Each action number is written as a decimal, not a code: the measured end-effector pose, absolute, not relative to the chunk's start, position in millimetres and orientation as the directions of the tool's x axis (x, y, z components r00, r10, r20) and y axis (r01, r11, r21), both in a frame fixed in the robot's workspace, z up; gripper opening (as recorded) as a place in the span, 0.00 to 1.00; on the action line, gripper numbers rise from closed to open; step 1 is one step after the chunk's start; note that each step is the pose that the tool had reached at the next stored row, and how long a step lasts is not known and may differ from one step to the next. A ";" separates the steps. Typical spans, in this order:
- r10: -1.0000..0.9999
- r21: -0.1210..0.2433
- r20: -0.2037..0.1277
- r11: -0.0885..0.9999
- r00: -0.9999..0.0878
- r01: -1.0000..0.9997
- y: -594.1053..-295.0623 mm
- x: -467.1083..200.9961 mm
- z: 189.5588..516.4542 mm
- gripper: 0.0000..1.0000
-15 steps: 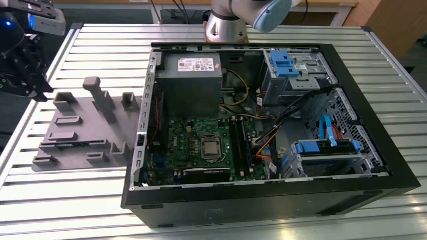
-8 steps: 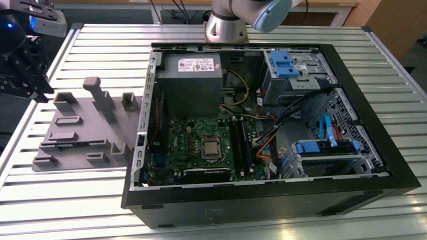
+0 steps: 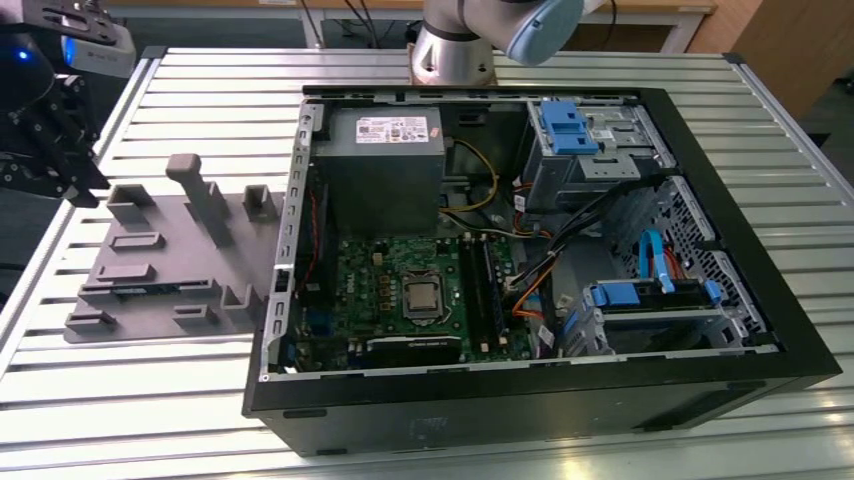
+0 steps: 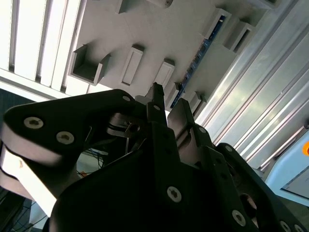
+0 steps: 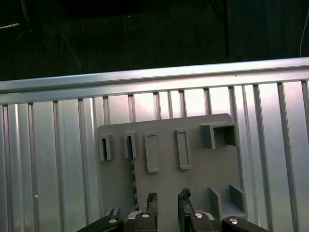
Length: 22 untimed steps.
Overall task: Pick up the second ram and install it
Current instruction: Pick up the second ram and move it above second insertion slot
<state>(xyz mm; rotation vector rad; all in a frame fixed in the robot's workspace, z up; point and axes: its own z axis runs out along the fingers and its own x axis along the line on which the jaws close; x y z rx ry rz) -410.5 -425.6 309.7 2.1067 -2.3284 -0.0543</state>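
Note:
The second ram (image 5: 133, 180) is a thin blue-green stick standing on edge in slots of the grey moulded tray (image 5: 193, 179). In the second wrist view the ram (image 4: 199, 57) runs along the tray (image 4: 159, 34) just beyond my fingertips. My gripper (image 5: 167, 199) hovers above the tray, a little to one side of the stick and not touching it. Its black fingers (image 5: 151, 200) stand a small gap apart with nothing between them, as the second wrist view also shows of the gripper (image 4: 168, 107). In the exterior view the gripper (image 3: 74, 180) hangs at the table's left side, next to the tray (image 3: 174, 270).
An open black computer case (image 3: 534, 400) fills the middle of the ribbed metal table (image 3: 747, 170). Inside it lie the green motherboard (image 3: 400, 290), the grey power-supply box (image 3: 380, 150) and blue drive brackets (image 3: 567, 125). The arm's base (image 3: 454, 55) stands behind the case.

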 end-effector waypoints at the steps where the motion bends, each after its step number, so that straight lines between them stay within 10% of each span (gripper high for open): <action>1: -0.995 0.026 -0.022 0.099 -0.100 -0.995 -425.6 -410.5 309.4 0.31; 22: -0.995 0.026 -0.021 0.099 -0.100 -0.995 -428.0 -410.5 298.3 0.31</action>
